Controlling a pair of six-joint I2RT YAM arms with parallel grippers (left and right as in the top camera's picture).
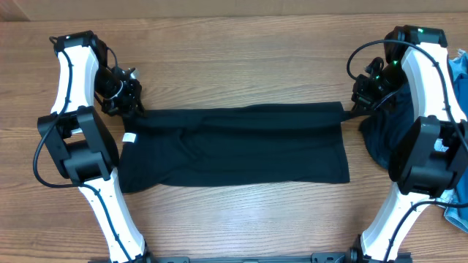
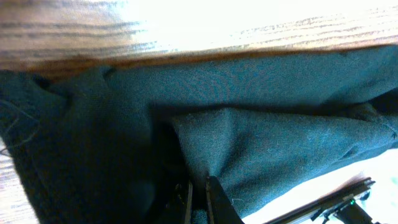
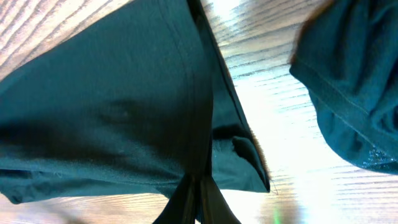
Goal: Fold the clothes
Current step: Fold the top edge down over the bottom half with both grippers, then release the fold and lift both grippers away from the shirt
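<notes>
Left gripper (image 1: 134,108): at the T-shirt's (image 1: 234,146) far left corner. The wrist view shows both fingers (image 2: 214,199) drawn narrow, pinching a raised ridge of its cloth.

White tag (image 1: 130,137): on the T-shirt's left end, just nearer the arm bases than the gripped corner.

T-shirt: held up off the table (image 1: 234,44) by its far edge, the near part resting on it, as a long, near-black band stretched between the two arms. The far edge runs fairly straight from grip to grip. Shallow wrinkles cross the middle.

Handling, as a judgement: thin knit, light and limp. It should sag between holds and drag a little on the wood, not slide freely. It is not fragile, but a shallow pinch may catch only the top layer. The best holds look to be the end corners, on the stitched hem where the cloth is thickest, taking every layer at once.

Right gripper (image 1: 349,111): at the T-shirt's far right corner. Its fingers (image 3: 214,208) are closed tight on the hemmed edge, which runs straight up from the pinch.

Dark blue garment (image 1: 380,131): rumpled, just beside the T-shirt's right end and partly under the right arm. A strip of bare wood shows between the two.

Pale blue denim (image 1: 459,73): farther right of the T-shirt, cut off by the frame.
</notes>
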